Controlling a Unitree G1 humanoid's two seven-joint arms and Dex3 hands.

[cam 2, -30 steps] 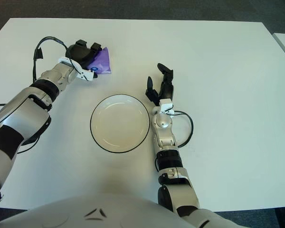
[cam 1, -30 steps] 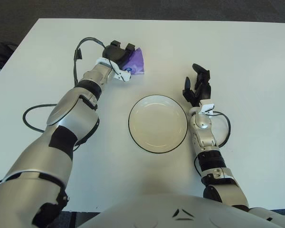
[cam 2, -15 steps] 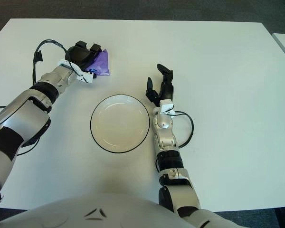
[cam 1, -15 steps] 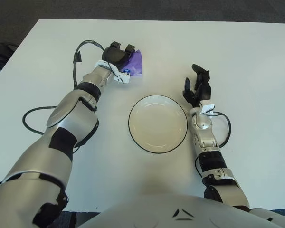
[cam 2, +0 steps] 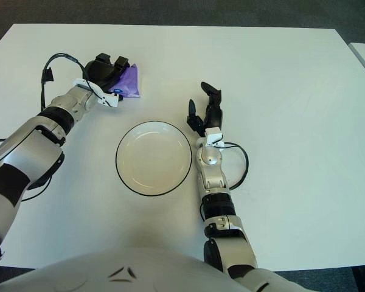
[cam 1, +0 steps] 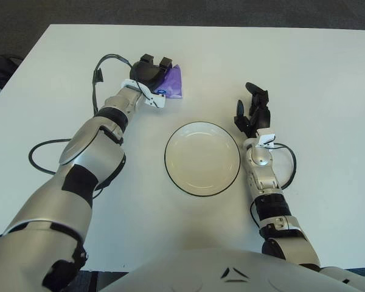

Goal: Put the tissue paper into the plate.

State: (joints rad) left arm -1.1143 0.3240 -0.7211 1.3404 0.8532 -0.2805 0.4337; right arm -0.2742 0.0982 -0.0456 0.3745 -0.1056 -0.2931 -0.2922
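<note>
Tissue paper (cam 1: 173, 83), a crumpled purple pack, sits pinched under the left hand (cam 1: 151, 70) beyond the plate (cam 1: 202, 158).

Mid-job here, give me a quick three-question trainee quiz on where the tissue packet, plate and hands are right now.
1. True or false: the purple tissue packet already lies in the plate.
2. Which hand is at the packet? A) left hand B) right hand
3. Fill in: the right hand shows just to the ____ of the plate.

Key: 1 false, the packet lies on the white table beyond the plate, which holds nothing. 2 A, its fingers are over the packet's left side. 3 right.
</note>
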